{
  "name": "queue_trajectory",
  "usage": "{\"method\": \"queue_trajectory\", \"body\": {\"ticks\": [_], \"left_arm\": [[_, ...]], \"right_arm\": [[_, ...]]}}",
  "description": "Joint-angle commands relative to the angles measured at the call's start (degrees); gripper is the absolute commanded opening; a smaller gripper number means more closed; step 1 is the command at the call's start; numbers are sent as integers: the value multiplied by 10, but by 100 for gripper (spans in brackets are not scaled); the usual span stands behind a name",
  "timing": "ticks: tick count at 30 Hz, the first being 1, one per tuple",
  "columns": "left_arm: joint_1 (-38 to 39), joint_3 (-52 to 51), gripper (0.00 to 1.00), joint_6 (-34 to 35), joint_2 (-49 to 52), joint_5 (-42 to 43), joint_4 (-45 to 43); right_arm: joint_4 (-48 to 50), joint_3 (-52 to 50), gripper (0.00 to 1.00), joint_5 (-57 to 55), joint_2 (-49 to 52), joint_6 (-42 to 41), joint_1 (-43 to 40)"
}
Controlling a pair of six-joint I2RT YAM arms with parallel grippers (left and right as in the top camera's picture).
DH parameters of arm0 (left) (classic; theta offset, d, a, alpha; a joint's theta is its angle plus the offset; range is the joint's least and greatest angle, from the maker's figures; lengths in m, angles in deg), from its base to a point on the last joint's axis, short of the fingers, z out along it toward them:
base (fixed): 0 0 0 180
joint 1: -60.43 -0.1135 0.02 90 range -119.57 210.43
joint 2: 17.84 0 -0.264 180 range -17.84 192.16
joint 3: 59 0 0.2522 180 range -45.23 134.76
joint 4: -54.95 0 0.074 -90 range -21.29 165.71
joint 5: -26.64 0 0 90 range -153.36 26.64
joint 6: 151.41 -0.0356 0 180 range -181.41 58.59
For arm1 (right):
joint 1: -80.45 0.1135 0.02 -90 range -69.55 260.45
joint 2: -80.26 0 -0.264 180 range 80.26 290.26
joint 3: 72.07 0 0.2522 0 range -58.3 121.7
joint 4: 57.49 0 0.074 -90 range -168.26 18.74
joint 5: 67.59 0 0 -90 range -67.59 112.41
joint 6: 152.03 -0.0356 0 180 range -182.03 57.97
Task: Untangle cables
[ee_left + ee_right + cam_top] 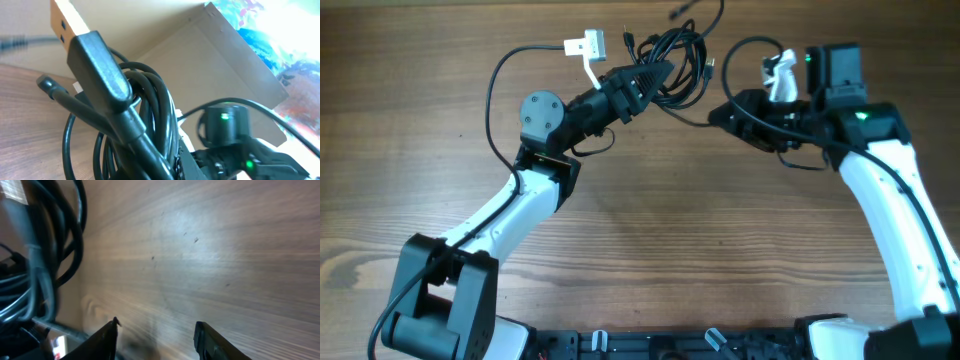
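A tangled bundle of thin black cables [678, 55] hangs well above the table. The left arm's own cable loops to its white wrist camera mount. My left gripper [655, 72] is shut on the bundle. In the left wrist view the cables [150, 110] fill the jaws [165, 167], and a black USB plug [95, 60] sticks up at the left. My right gripper [720, 115] is open and empty just right of the bundle. In the right wrist view its fingers [156, 330] frame bare wood, with the cables [45, 255] at the left.
The wooden table [670, 220] spreads toward the front. A black cable end [682, 10] runs off the far edge. The right arm's own thicker cable [750, 45] arcs above its wrist. A cardboard panel [210, 65] stands beyond the table.
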Motion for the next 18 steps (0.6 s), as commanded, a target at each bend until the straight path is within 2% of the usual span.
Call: {"method": "queue_trajectory", "body": {"ticks": [1,7,18], "left_arm": [[-15,17,4,-14,-17,-26,20],[-11,17,4,-26,-17,-24,65],[30,17,4,-25,-17,-24,66]], "right_arm": [[5,7,52,-20,-44,10,-14],[59,7,51,-20,-78,-24,-14],[142,7,41,-25,-14,-68,50]]}}
